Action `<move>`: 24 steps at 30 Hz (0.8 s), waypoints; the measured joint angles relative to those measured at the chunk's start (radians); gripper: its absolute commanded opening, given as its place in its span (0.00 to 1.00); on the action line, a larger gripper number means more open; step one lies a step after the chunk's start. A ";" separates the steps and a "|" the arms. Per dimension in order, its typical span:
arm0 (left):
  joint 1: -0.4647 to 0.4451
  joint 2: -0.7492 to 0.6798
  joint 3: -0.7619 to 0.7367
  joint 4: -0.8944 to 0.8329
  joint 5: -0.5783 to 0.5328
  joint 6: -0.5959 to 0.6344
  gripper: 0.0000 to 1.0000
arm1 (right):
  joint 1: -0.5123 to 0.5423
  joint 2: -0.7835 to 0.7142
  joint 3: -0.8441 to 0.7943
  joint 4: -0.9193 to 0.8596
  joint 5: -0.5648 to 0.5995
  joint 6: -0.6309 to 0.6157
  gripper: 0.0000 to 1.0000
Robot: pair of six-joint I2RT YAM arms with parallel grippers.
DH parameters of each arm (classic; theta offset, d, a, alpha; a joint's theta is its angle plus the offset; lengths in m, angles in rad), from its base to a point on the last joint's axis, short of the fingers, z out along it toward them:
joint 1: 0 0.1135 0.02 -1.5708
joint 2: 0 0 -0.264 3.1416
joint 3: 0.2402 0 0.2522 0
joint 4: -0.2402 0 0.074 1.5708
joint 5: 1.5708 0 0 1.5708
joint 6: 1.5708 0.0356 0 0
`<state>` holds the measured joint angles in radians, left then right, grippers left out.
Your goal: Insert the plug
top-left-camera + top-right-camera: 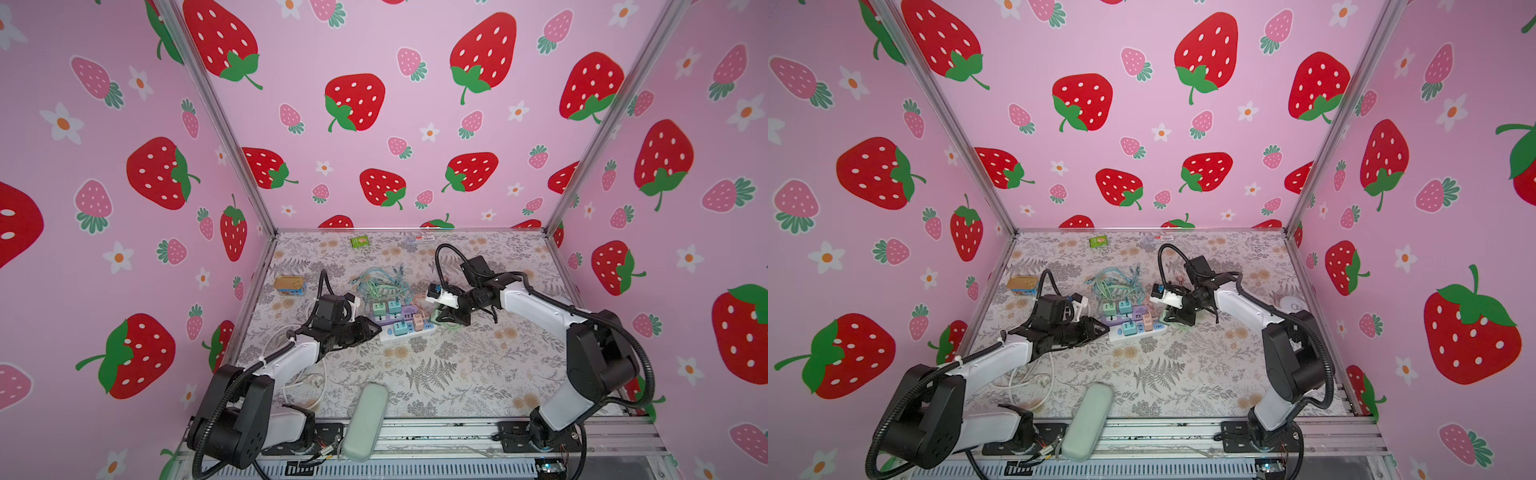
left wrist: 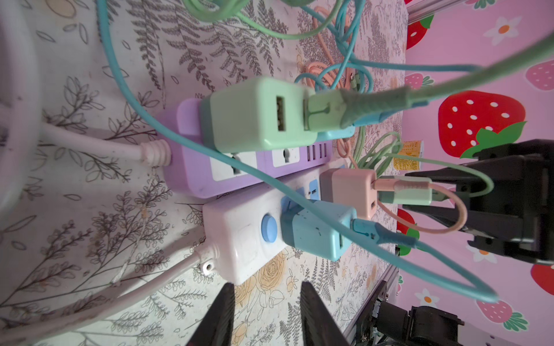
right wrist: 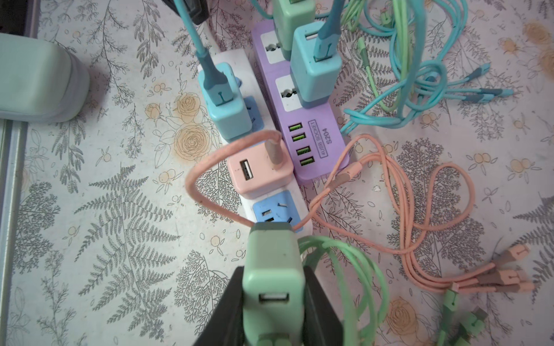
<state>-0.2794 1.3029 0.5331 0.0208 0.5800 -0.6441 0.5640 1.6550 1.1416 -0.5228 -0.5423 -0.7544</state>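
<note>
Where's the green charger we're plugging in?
Right wrist view: the green charger is clamped in the right gripper, nose at the blue socket on the white strip, beside the pink charger.

The plug [image 3: 271, 260] is mint green, the table [image 3: 120, 224] fern-printed, the walls [image 1: 291, 62] strawberry-patterned pink.

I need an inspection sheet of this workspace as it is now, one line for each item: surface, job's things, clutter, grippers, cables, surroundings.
Surface: flower-print table cover, flat.
Job's things: green adapter at the free blue socket of the white power strip, prongs hidden; purple power strip alongside.
Clutter: tin can, green packet, pale green case.
Grippers: right gripper shut on the green adapter; left gripper open, empty, near the white power strip's switch end.
Cables: teal cables, green cables and pink cable tangled around the strips; white cords.
Surroundings: strawberry-print walls, metal frame.
</note>
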 measured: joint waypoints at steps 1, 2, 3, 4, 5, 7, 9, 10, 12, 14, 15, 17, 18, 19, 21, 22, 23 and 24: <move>0.000 0.003 0.000 0.002 0.000 -0.002 0.39 | 0.003 0.002 0.000 -0.006 0.006 -0.005 0.15; 0.000 0.007 0.000 0.005 0.001 -0.004 0.38 | 0.004 0.002 0.000 -0.010 0.011 -0.007 0.15; 0.000 0.011 0.000 0.007 0.002 -0.005 0.38 | 0.005 0.002 0.000 -0.013 0.016 -0.010 0.15; -0.001 0.016 0.000 0.007 0.004 -0.007 0.38 | 0.006 0.002 0.000 -0.016 0.019 -0.012 0.15; -0.002 0.020 0.000 0.008 0.005 -0.007 0.38 | 0.006 0.002 0.000 -0.018 0.022 -0.014 0.15; -0.004 0.030 0.000 0.013 0.005 -0.008 0.38 | 0.009 0.002 0.000 -0.019 0.027 -0.020 0.15; -0.006 0.042 0.000 0.020 0.005 -0.008 0.38 | 0.016 0.002 0.000 -0.020 0.032 -0.025 0.15; -0.007 0.049 0.000 0.025 0.005 -0.009 0.38 | 0.023 0.002 0.000 -0.020 0.034 -0.027 0.15; -0.007 0.062 0.000 0.032 0.006 -0.011 0.37 | 0.038 0.002 0.000 -0.019 0.038 -0.029 0.15; -0.009 0.073 0.000 0.037 0.005 -0.012 0.37 | 0.053 0.003 0.000 -0.019 0.039 -0.032 0.15; -0.009 0.079 0.000 0.039 0.006 -0.012 0.37 | 0.061 0.006 0.000 -0.019 0.040 -0.034 0.15; -0.010 0.087 0.000 0.044 0.006 -0.012 0.36 | 0.072 0.017 0.000 -0.019 0.043 -0.036 0.15; -0.011 0.090 0.000 0.046 0.006 -0.012 0.36 | 0.077 0.025 0.002 -0.020 0.045 -0.037 0.15; -0.011 0.093 0.000 0.049 0.006 -0.012 0.36 | 0.080 0.034 0.004 -0.020 0.045 -0.039 0.15; -0.011 0.098 0.000 0.051 0.006 -0.012 0.36 | 0.084 0.051 0.015 -0.028 0.051 -0.046 0.15; -0.011 0.099 0.000 0.051 0.006 -0.012 0.36 | 0.084 0.058 0.023 -0.032 0.055 -0.050 0.15; -0.011 0.099 0.000 0.051 0.006 -0.012 0.36 | 0.084 0.063 0.031 -0.036 0.057 -0.052 0.15; -0.011 0.099 0.000 0.051 0.006 -0.011 0.36 | 0.084 0.067 0.038 -0.039 0.061 -0.055 0.15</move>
<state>-0.2909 1.4017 0.5331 0.0719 0.5861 -0.6556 0.6483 1.7218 1.1797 -0.5613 -0.4812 -0.8097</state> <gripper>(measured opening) 0.360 0.290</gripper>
